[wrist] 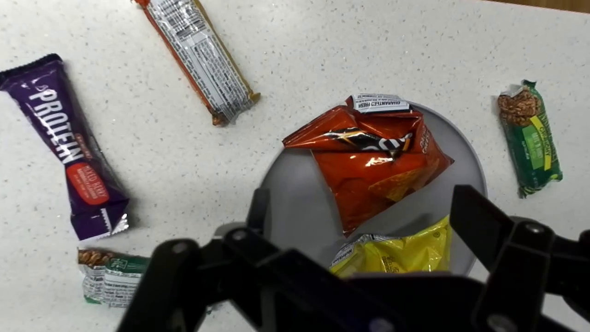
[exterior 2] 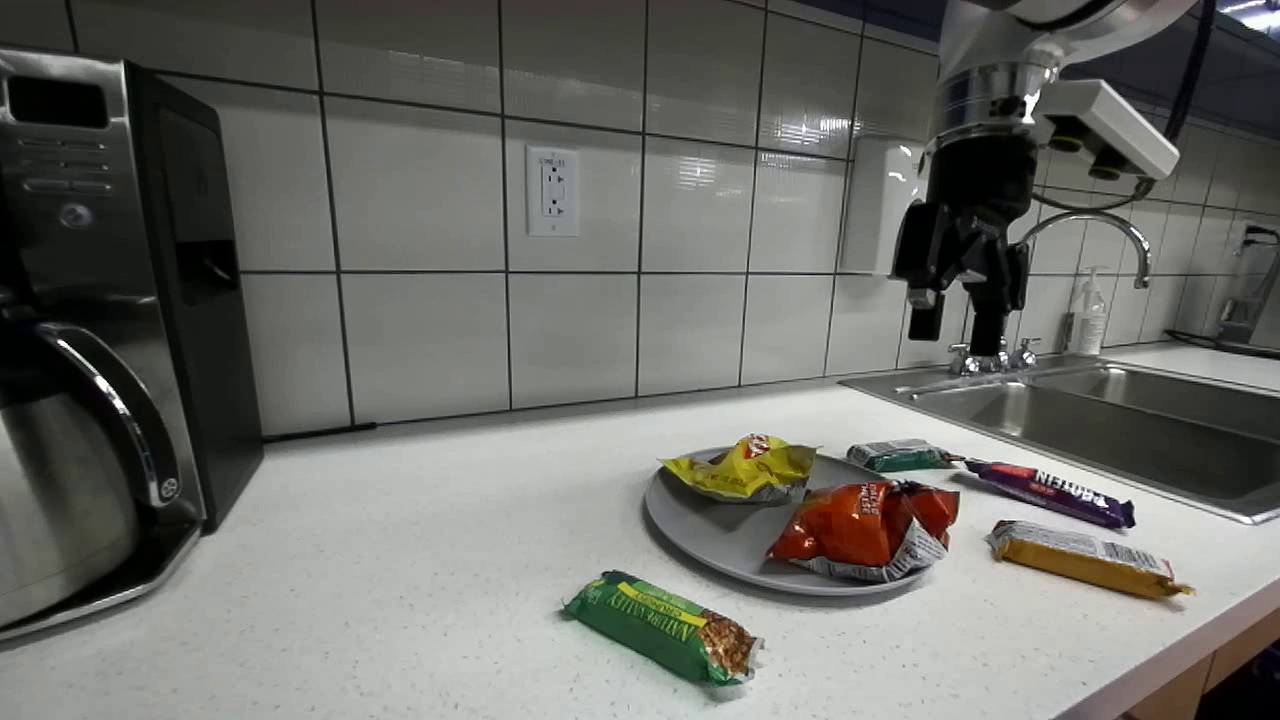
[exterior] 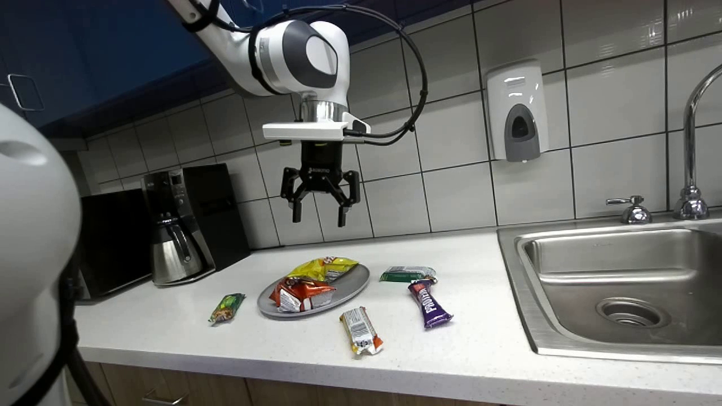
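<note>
My black gripper (exterior: 319, 219) hangs high above the counter, fingers spread wide and nothing between them. Below it lies a grey plate (wrist: 297, 184) bearing a crumpled red chip bag (wrist: 368, 161) and a yellow chip bag (exterior 2: 745, 468). In the wrist view my gripper's body hides part of the yellow bag. Wrapped bars lie around the plate: a green granola bar (exterior 2: 665, 627) on the coffee maker's side, a bar with a yellow-orange edge (exterior: 361, 331) near the front. Toward the sink, a purple protein bar (wrist: 69, 147) has one end against a green-and-silver bar (exterior: 407, 274).
A steel sink (exterior: 524, 293) with a faucet (exterior: 691, 192) is set into the white counter. At the opposite end stands a coffee maker (exterior: 194, 220) with a steel carafe (exterior: 176, 254). A soap dispenser (exterior: 518, 113) hangs on the tiled wall behind.
</note>
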`<action>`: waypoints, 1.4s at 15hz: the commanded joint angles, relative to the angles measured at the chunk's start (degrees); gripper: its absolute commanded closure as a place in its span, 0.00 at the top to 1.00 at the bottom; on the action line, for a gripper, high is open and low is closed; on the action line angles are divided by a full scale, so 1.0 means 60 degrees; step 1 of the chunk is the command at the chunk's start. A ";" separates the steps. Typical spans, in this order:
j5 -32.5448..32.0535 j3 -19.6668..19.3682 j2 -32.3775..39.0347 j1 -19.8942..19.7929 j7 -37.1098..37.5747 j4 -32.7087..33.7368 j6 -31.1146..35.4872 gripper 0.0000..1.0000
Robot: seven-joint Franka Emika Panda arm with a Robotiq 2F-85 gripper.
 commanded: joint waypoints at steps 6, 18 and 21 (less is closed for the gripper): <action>0.0694 0.0596 0.1661 -0.0030 0.0101 0.1580 -0.0128 1.00; 0.0367 0.1076 0.4011 0.0039 0.1659 0.3956 -0.0245 1.00; 0.0293 0.1100 0.4540 0.0112 0.2302 0.4531 -0.0331 1.00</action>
